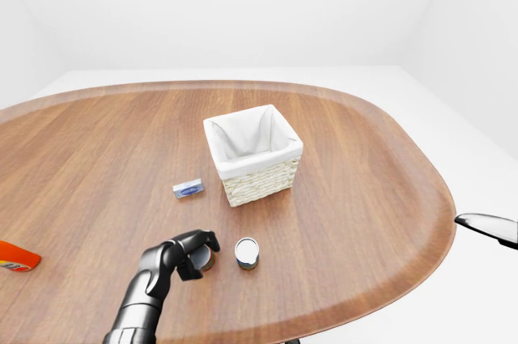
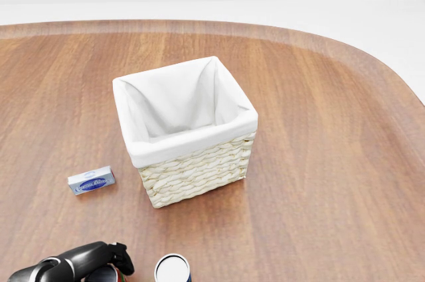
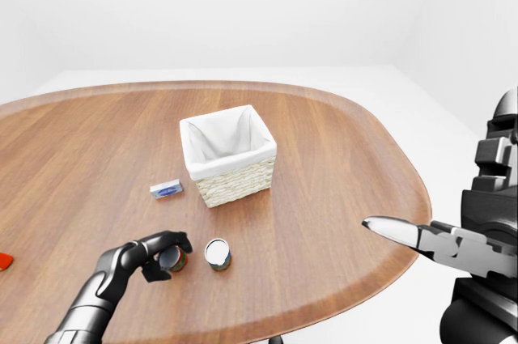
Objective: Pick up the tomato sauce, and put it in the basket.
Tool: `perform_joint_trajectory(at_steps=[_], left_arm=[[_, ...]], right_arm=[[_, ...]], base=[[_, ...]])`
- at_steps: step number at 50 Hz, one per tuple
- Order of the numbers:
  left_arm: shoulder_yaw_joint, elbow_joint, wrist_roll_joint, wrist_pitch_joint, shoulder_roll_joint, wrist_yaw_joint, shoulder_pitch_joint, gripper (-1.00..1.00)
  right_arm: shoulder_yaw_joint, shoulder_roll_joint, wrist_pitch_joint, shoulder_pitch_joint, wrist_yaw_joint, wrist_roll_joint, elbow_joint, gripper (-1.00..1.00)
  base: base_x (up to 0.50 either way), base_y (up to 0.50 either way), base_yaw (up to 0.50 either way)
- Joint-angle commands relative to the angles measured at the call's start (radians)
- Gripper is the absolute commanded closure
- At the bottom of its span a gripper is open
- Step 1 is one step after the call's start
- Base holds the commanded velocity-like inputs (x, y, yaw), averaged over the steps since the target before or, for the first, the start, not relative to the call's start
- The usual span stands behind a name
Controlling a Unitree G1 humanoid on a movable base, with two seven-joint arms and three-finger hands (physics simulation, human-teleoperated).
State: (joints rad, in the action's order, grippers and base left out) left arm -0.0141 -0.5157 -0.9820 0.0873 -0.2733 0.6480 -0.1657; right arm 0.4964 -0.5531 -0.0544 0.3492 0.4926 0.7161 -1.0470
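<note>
the left robot hand [image 1: 188,253] curls narrowly around the small upright red-labelled tomato sauce can [image 3: 173,259] on the brown oval wooden table [image 1: 356,198]; the white-lined wicker basket [image 1: 252,154] lies toward one o'clock, nearer this hand.

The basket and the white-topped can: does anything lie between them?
No. In the left-eye view only bare table shows between the basket and the white-topped can.

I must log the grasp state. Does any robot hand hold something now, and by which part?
The left robot hand curls over the top of a small can standing on the table; a firm grip cannot be told. The right robot hand holds nothing.
</note>
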Motion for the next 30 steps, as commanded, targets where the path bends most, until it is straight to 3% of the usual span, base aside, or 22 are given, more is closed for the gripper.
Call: perform_joint_trajectory(at_steps=[1,19,24,30], left_arm=[[0.021,-0.086,-0.021,0.0,-0.001,-0.028,-0.01,1.0],[0.022,-0.081,-0.024,0.0,-0.004,-0.044,-0.011,1.0],[-0.026,0.172,0.039,0.0,0.005,0.05,0.056,1.0],[-0.085,0.404,0.082,0.0,0.025,0.05,0.07,1.0]], right_arm=[[-0.001,-0.002,0.005,0.003,0.001,0.0,0.0,-1.0],[0.0,-0.005,0.009,0.008,0.003,0.002,0.0,-1.0],[-0.005,-0.005,0.006,0.004,0.004,-0.001,0.0,-1.0],[-0.008,0.001,0.003,0.001,0.0,-0.007,0.0,-1.0]], base=[[0.0,0.0,0.0],[0.0,0.0,0.0],[0.0,0.0,0.0],[0.0,0.0,0.0]])
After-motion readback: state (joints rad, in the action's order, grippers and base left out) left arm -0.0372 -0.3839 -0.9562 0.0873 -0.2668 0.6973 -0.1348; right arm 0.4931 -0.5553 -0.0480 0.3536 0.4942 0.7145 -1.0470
